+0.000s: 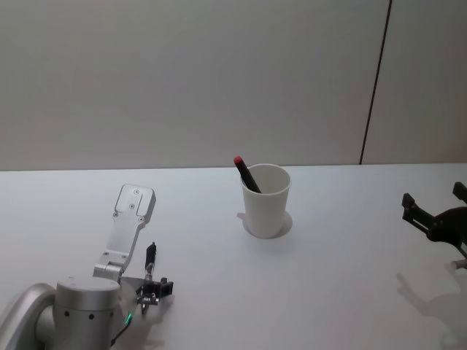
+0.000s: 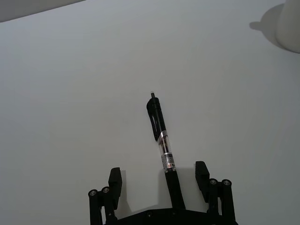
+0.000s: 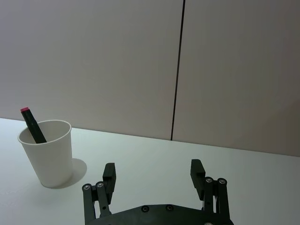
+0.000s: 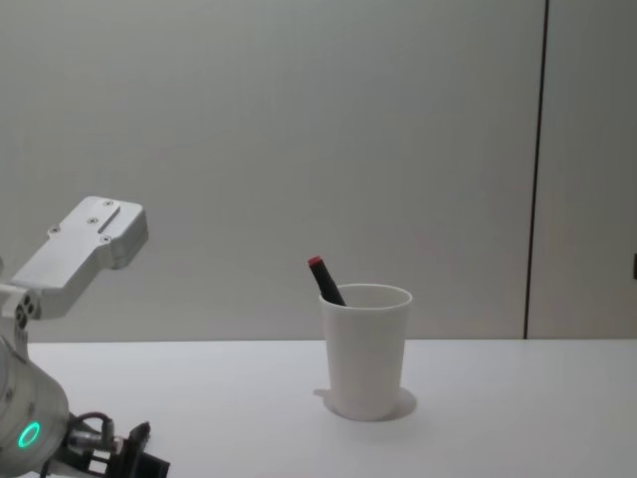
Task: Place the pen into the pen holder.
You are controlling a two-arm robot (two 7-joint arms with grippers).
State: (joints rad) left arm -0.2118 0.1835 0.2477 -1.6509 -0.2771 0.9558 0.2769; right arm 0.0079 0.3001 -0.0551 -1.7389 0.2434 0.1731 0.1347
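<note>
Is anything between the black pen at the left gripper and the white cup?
Nothing visible: bare table lies between the black pen, at the open left gripper, and the paper cup, which already holds a red-capped pen.

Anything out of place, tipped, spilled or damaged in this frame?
Nothing stands out. The pen holder stands upright, with a red-topped pen leaning inside it. A black pen lies on the table between the open jaws of the left gripper. The right gripper hangs open at the right. No spills or damage.
</note>
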